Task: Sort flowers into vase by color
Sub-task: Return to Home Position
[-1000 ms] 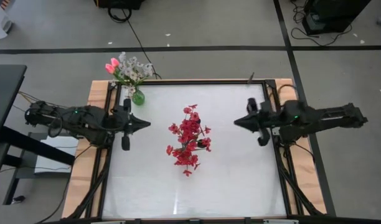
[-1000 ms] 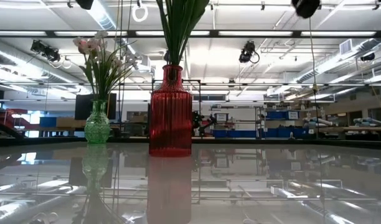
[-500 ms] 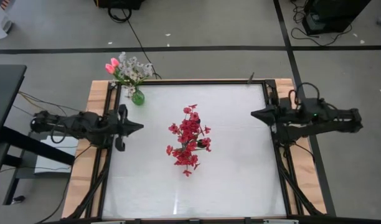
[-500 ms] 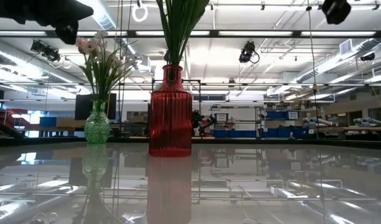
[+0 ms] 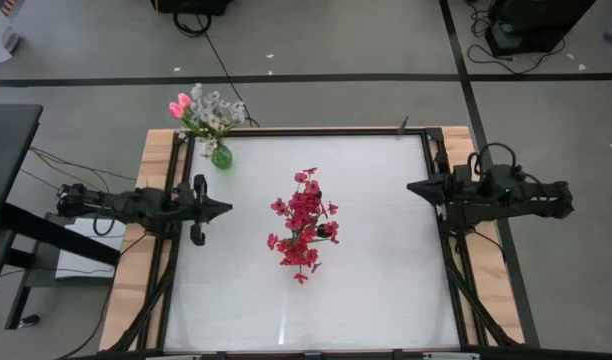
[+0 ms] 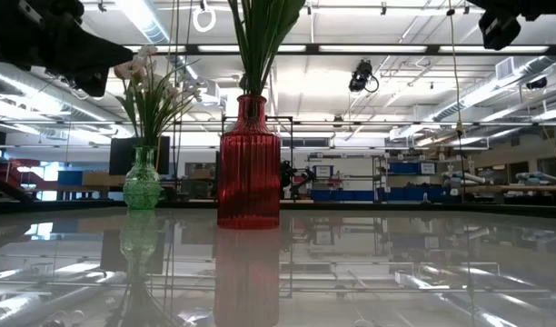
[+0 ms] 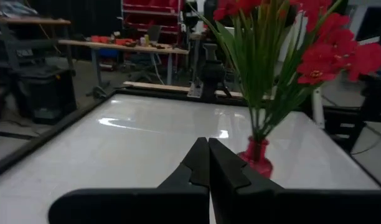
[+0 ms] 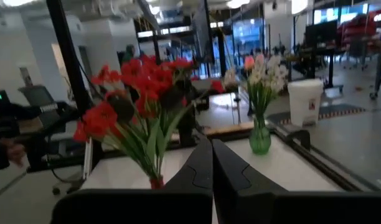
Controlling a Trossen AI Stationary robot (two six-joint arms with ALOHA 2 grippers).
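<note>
Red clustered flowers (image 5: 303,227) stand by their green stems in a ribbed red vase (image 6: 249,173) at the table's middle. Pink tulip buds and tiny white blossoms (image 5: 205,110) stand in a small green vase (image 5: 221,156) at the far left corner. My left gripper (image 5: 228,209) is shut at the table's left edge, pointing toward the red flowers (image 7: 315,46). My right gripper (image 5: 410,186) is shut at the right edge, pointing toward them (image 8: 137,78) too. Both hang above the table and hold nothing.
The glossy white tabletop (image 5: 376,290) has a black frame and wooden side rails (image 5: 136,290). The green vase (image 6: 142,179) stands left of the red vase in the low view. Cables and a black desk (image 5: 6,170) lie on the floor beyond the left edge.
Both arms have drawn back from the middle. My left gripper has moved toward the table's left edge, and my right gripper toward the right edge. Both vases and their flowers have stayed where they were.
</note>
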